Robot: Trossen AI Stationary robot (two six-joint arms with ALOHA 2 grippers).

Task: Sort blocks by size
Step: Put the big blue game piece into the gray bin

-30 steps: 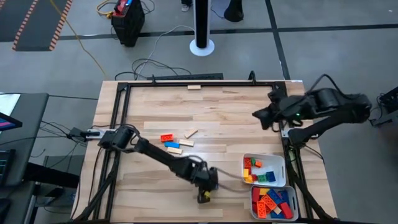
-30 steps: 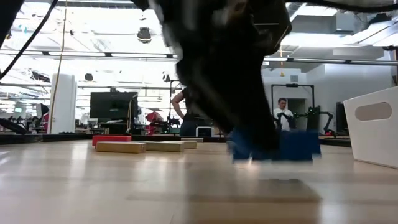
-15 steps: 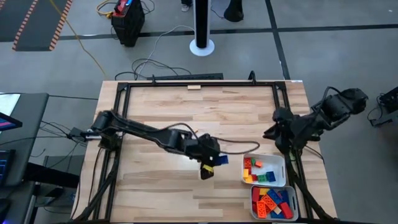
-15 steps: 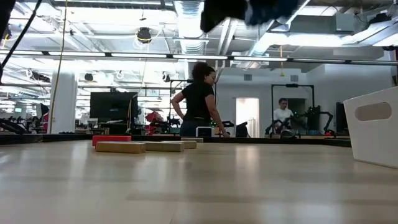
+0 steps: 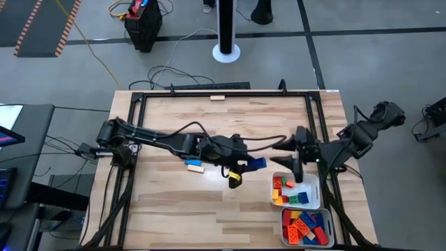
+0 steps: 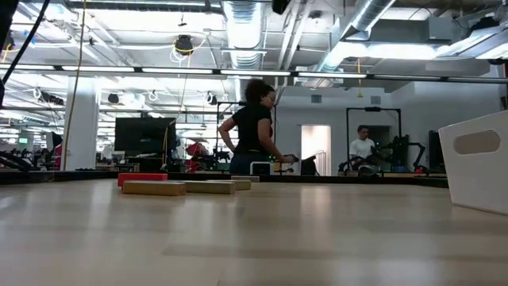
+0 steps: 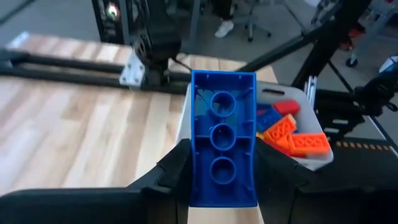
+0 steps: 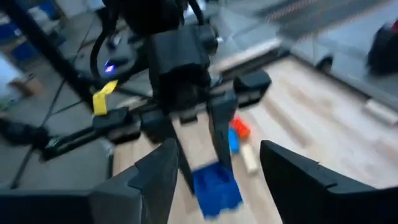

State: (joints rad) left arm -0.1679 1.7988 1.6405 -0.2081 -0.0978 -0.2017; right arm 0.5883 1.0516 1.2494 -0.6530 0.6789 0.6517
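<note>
The left gripper (image 5: 245, 167) is carrying a long blue brick (image 5: 257, 164) above the middle of the wooden table (image 5: 174, 209), its fingers (image 7: 168, 171) clenching the brick by its long sides, while the right gripper (image 5: 293, 150) is hanging close by over the nearer white tray (image 5: 312, 180), its fingers (image 8: 155, 177) standing spread and grasping nothing. The step in hand appears to be a delivery or hand-over of the brick toward the trays at the table's right edge; doing it well probably means keeping the brick level, clearing the tray wall before letting go, and bringing the two grippers together so the right one can take the brick before the left lets go. Seen from the left wrist, the brick is showing its hollow underside with three round tubes in a row, glossy blue plastic, narrow and several studs long. Beyond it, the farther tray (image 5: 331, 226) is holding mostly red, orange and blue pieces. A few tan wooden blocks (image 6: 178, 187) are lying on the table, well apart from the trays.
</note>
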